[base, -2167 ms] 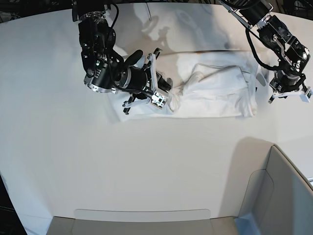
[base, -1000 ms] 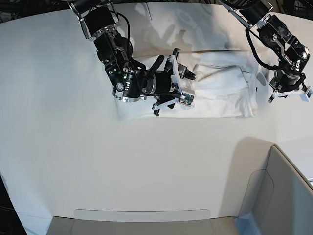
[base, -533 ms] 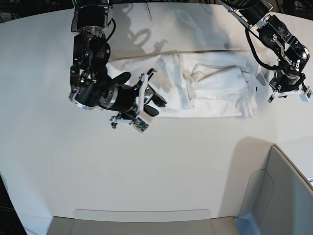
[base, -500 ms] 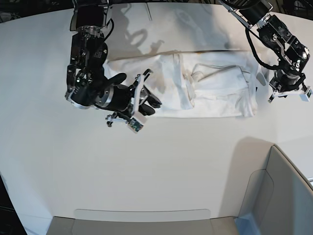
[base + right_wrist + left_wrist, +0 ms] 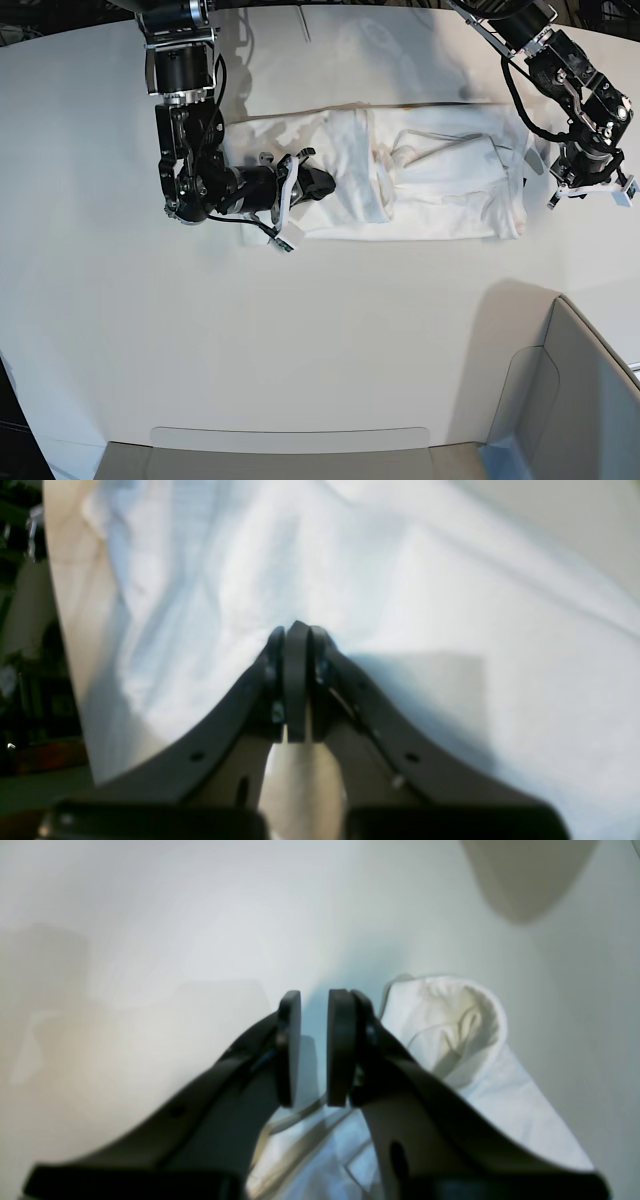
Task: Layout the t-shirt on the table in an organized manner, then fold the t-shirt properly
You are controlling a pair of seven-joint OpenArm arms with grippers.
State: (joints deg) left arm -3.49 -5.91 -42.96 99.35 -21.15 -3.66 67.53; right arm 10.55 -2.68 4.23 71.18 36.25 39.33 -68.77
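The white t-shirt [image 5: 440, 185] lies as a long, rumpled band across the far part of the table [image 5: 300, 330]. My right gripper [image 5: 318, 184] lies low over the shirt's left part. In the right wrist view its pads are pressed together [image 5: 297, 680], tips at the cloth [image 5: 425, 605], and no cloth shows between them. My left gripper [image 5: 588, 190] sits just off the shirt's right edge. In the left wrist view it [image 5: 314, 1045] is open a narrow gap with bare table [image 5: 150, 915] behind it, and a rolled shirt edge [image 5: 465, 1035] lies to its right.
Grey bin-like panels stand at the near right corner [image 5: 585, 400] and along the near edge [image 5: 290, 450]. The table's curved far edge runs just behind the shirt. Dark clutter shows past the table edge [image 5: 30, 630] in the right wrist view.
The shirt's bunched flap now lies further right. My right gripper came back from the shirt's front-left edge over the cloth and shut. The left arm has not moved.
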